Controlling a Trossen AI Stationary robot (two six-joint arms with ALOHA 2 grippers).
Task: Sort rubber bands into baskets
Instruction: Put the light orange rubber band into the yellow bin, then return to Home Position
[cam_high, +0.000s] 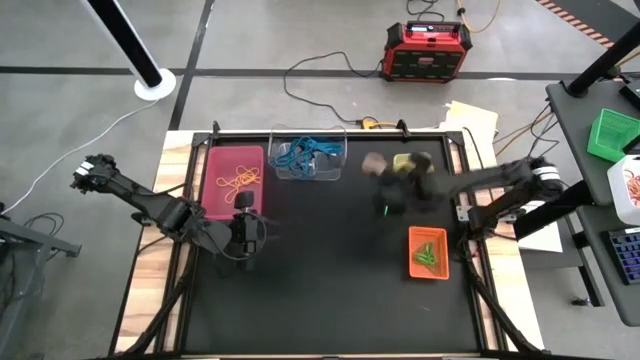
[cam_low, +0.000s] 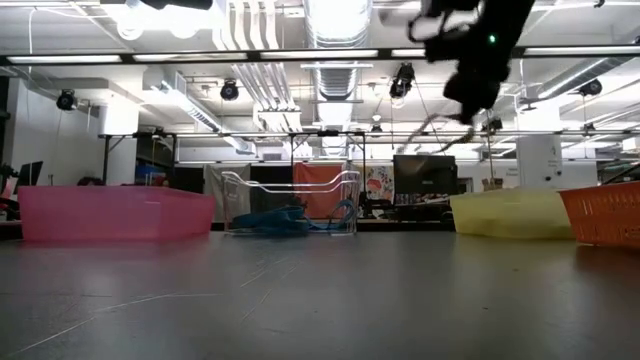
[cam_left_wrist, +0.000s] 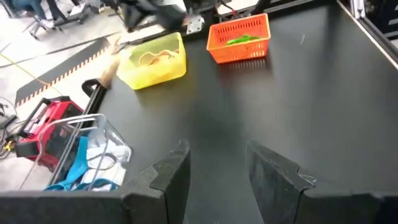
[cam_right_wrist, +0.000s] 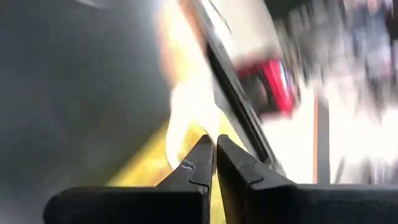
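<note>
The black table (cam_high: 330, 290) is bare of loose bands as far as I can see; every rubber band in sight but the one in the right gripper already lies in a bin. Along the far edge stand the pink basket (cam_high: 234, 180) at the left with orange-yellow bands (cam_high: 238, 180), the clear basket (cam_high: 310, 155) with blue bands (cam_high: 305, 152) beside it, then the yellow basket (cam_left_wrist: 155, 60) with tan bands (cam_left_wrist: 155, 57), mostly hidden from above by the right arm. The orange basket (cam_high: 427, 252) sits nearer, at the right, with green bands (cam_high: 428, 255) inside.

The right gripper (cam_high: 392, 190) hangs raised over the yellow basket's left edge, so that bin lies straight beneath it; its fingers (cam_right_wrist: 202, 163) are pressed together and I see a tan band between them.

The left gripper (cam_high: 245, 235) waits just near of the pink basket, fingers (cam_left_wrist: 171, 174) parted and empty, aimed across the table.

I judge the sorting nearly finished. Nothing stands in either arm's way.
</note>
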